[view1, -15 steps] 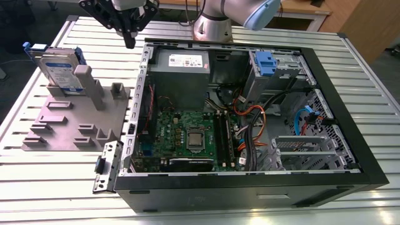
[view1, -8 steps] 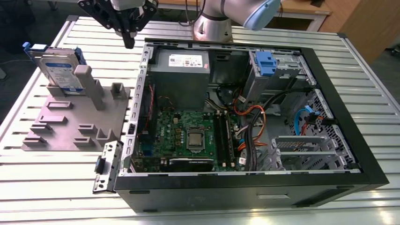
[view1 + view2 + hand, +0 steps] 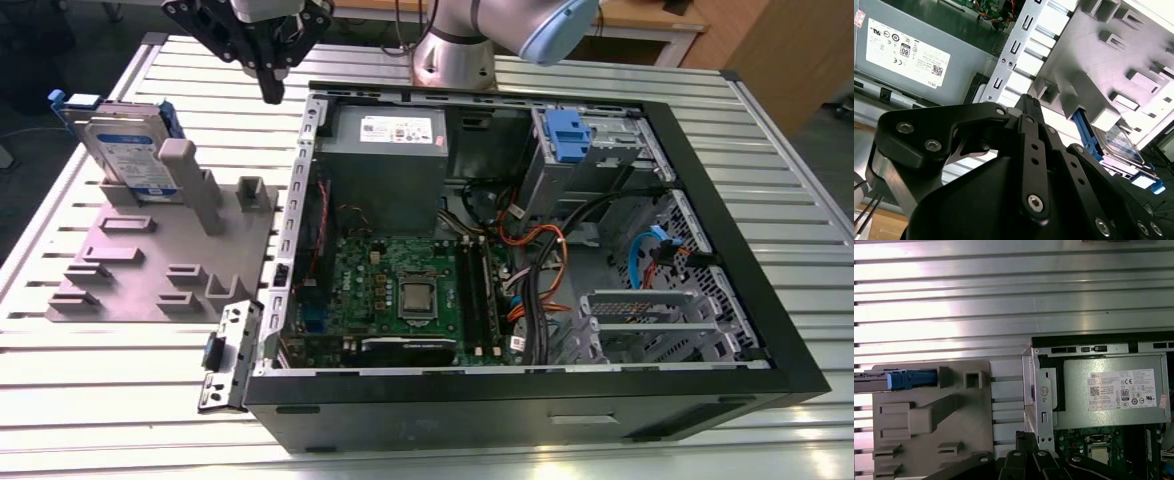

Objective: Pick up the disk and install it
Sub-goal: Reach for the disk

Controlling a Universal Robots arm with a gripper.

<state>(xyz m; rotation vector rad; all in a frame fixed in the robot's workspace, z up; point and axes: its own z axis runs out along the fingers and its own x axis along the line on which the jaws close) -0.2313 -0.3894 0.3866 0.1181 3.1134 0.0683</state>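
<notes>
**Gripper empty over the bench, disk upright in the stand**

In the exterior view the gripper (image 3: 274,92) hangs above the slatted bench (image 3: 80,400), its black fingers pointing down and clenched together with nothing between them. It sits at about 11 o'clock from the open case (image 3: 534,400), just outside the case's rear corner, and at about 2 o'clock from the disk (image 3: 127,150), apart from it.

The disk stands on edge in a slot of the grey stand (image 3: 147,270), at about 9 o'clock from the case. Its label faces the camera and its blue frame runs along its edges. The stand lies flat on the bench just beside the case wall.

Inside the case, the power supply (image 3: 387,135) sits at the back, with the motherboard (image 3: 400,290) at 6 o'clock from it. A drive bay with a blue latch (image 3: 567,135) is at 3 o'clock from the power supply.

In both wrist views the gripper's tip (image 3: 1028,100) (image 3: 1026,436) lies between the stand and the case wall, and the disk (image 3: 1119,145) (image 3: 884,380) is seated in the stand
</notes>
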